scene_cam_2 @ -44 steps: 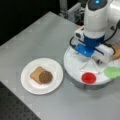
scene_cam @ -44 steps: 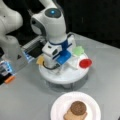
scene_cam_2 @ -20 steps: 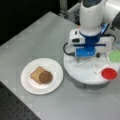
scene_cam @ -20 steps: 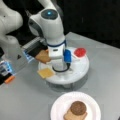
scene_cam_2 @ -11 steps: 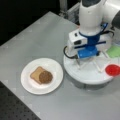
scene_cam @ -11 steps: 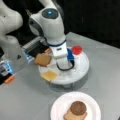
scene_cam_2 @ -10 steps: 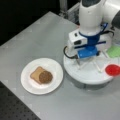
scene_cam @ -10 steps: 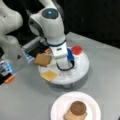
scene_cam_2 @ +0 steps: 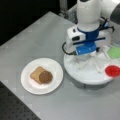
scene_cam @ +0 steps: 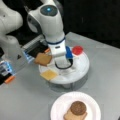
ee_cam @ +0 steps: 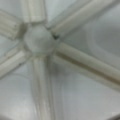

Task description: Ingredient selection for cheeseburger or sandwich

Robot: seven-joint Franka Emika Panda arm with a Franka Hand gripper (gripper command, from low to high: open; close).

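A round white tray (scene_cam: 81,68) with raised dividers holds the loose ingredients: a tan bread square (scene_cam: 43,59), a yellow-orange cheese square (scene_cam: 49,74) and a red disc (scene_cam: 77,50). In a front view a green leaf (scene_cam_2: 114,52) and the red disc (scene_cam_2: 112,70) lie on the tray's right side (scene_cam_2: 82,77). My gripper (scene_cam_2: 85,55) (scene_cam: 62,64) hangs low over the tray's middle, with nothing seen in it. The wrist view shows only the tray's hub (ee_cam: 37,40) and dividers, close up. On a white plate (scene_cam_2: 27,85) (scene_cam: 57,111) a dark brown patty (scene_cam_2: 45,77) (scene_cam: 78,108) rests on a bread square (scene_cam_2: 36,73) (scene_cam: 68,117).
The grey table (scene_cam_2: 37,37) carries both the tray and the plate. A second grey-white robot base (scene_cam: 11,47) with a blue-lit box stands at a front view's left. Beyond the table's far edges is dark background.
Since 2.2 s ago the tray's pieces have swung round: the red disc moved up and the leaf further back. The gripper turned above the tray's hub. In the last half second the gripper rose slightly.
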